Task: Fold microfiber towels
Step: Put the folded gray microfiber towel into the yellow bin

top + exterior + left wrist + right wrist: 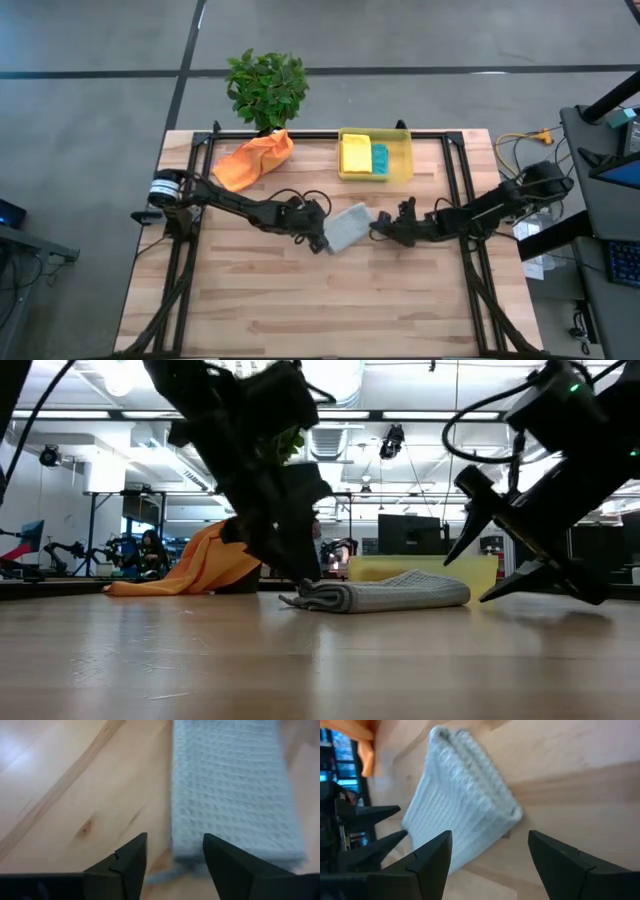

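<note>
Grey towel (349, 228) mid-frame looks soft, light and floppy; pinch its folded edge. Left gripper (318, 236) and right gripper (385, 227) are spread, holding nothing.

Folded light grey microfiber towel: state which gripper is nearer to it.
Left. The left gripper sits at the folded light grey microfiber towel's edge, apparently touching; the right gripper, open, stands just off its opposite end.

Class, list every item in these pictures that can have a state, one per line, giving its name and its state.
grey towel: folded, flat on the table, between the grippers.
orange towel: unfolded, crumpled in a heap.
yellow towel: folded, inside the bin.
teal towel: folded, inside the bin beside the yellow one.
yellow bin: upright, holding two towels.
left gripper: open, at the grey towel's edge.
right gripper: open, empty.
</note>
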Robot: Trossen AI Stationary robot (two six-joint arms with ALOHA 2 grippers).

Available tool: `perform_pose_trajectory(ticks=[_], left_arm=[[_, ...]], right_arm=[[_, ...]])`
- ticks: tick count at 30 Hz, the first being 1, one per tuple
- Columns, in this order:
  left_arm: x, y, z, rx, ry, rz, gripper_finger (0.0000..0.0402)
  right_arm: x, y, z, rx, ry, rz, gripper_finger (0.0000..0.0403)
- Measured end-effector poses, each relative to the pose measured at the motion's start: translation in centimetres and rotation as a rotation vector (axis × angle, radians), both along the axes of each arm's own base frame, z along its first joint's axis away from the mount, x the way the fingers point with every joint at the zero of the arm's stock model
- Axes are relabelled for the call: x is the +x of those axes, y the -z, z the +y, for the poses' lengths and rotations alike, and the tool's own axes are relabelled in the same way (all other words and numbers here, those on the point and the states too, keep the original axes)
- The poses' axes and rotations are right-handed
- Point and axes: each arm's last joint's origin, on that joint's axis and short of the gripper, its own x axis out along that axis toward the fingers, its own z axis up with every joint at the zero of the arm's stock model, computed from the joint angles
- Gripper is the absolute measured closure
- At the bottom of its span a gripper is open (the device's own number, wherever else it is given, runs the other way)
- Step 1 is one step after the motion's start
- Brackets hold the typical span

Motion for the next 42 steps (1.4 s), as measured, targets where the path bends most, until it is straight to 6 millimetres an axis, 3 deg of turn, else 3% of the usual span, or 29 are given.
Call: perform_pose_trajectory(ticks=[13, 25, 35, 42], left_arm=[[0.3, 2.1, 0.2, 0.001, 0.019, 0.08, 0.0312], [0.3, 2.2, 0.1, 0.011, 0.047, 0.089, 0.0316], [0.3, 2.2, 0.1, 0.002, 0.054, 0.091, 0.0316], [0.3, 2.3, 0.1, 0.0, 0.053, 0.091, 0.0316]], right_arm=[[0.8, 0.0, -1.7, 0.026, -0.005, 0.03, 0.0147], [3.2, 0.6, -2.2, 0.044, -0.011, 0.068, 0.0147], [2.6, -0.6, -2.2, -0.017, -0.117, 0.059, 0.0149], [2.3, -0.3, -2.2, -0.033, -0.126, 0.075, 0.0196]])
